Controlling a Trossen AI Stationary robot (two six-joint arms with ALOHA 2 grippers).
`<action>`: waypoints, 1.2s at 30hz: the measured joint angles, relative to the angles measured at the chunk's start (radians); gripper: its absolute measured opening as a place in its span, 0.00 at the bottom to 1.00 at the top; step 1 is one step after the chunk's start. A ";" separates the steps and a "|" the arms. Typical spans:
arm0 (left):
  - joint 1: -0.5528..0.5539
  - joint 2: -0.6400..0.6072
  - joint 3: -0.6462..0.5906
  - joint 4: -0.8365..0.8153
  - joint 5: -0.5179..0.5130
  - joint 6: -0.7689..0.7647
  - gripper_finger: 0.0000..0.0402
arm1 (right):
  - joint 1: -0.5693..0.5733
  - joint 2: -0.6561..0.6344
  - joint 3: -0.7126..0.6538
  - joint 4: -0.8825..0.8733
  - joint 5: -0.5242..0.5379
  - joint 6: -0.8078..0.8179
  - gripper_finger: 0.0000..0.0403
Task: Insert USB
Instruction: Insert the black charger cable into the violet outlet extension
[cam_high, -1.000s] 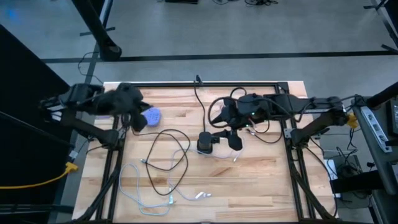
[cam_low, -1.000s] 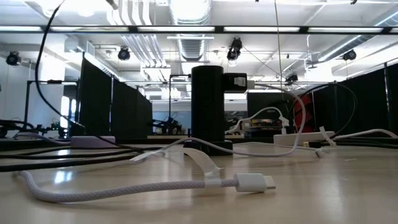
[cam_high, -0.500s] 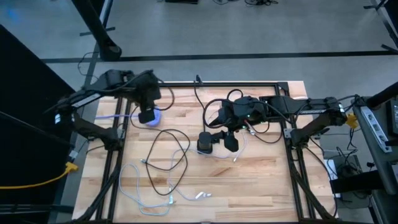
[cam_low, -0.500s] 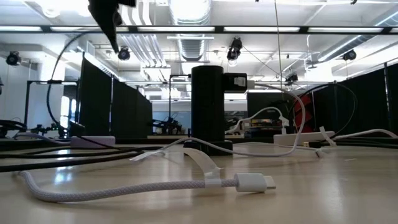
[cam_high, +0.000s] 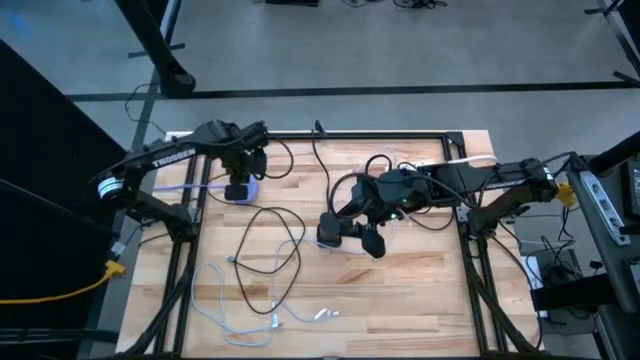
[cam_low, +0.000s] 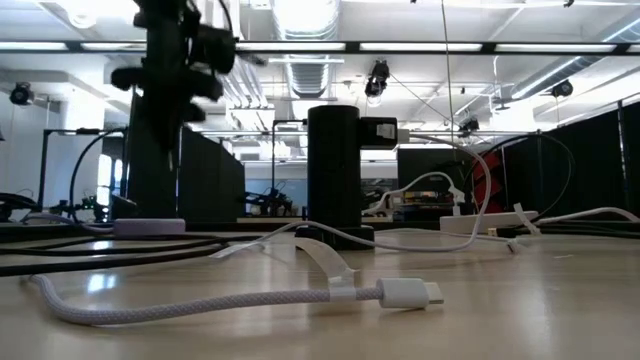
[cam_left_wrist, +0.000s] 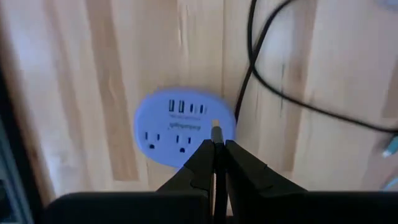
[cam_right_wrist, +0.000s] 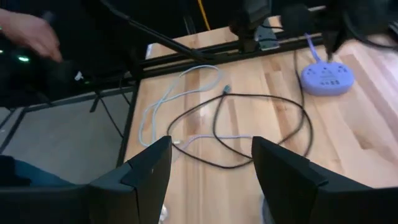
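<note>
A round lilac power hub (cam_high: 243, 188) with USB ports and two sockets (cam_left_wrist: 180, 127) lies flat at the table's far left. My left gripper (cam_high: 238, 186) points straight down above it, shut, with a small yellowish USB end (cam_left_wrist: 216, 132) showing at its fingertips (cam_left_wrist: 216, 144). In the low view that arm (cam_low: 168, 70) hangs well above the hub (cam_low: 150, 226). My right gripper (cam_high: 362, 234) is open at mid-table beside a black cylinder (cam_high: 329, 232), and nothing lies between its fingers (cam_right_wrist: 211, 180). My left gripper pinches the USB between its two fingertips, from above, pointing down. Only the yellowish end (cam_left_wrist: 216, 129) sticks out past them, and the fingers hide the rest. It hangs over the hub's edge nearest the black cable, and I cannot tell whether it touches the hub.
A black cable (cam_high: 272, 250) loops over the table's middle, and pale cables (cam_high: 232, 312) lie near the front left. A white braided cable with a plug (cam_low: 405, 293) lies close to the low camera. A person's hand (cam_right_wrist: 28, 30) shows beyond the table's left side.
My left gripper has swung from the table's left edge toward the hub, rolled about its own axis, and dropped until it points straight down over the hub. It stayed shut. The hub has not moved, but the black cable hanging from my left gripper has come down with it.
</note>
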 joint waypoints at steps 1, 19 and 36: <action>0.004 0.000 -0.025 0.020 -0.001 0.012 0.03 | 0.011 0.005 -0.001 0.001 0.000 -0.006 0.51; 0.046 0.172 -0.104 0.184 -0.099 0.116 0.03 | 0.044 0.060 -0.001 0.108 -0.003 0.013 0.53; 0.047 0.173 -0.080 0.208 -0.125 0.134 0.03 | 0.044 0.060 -0.001 0.107 -0.001 0.002 0.52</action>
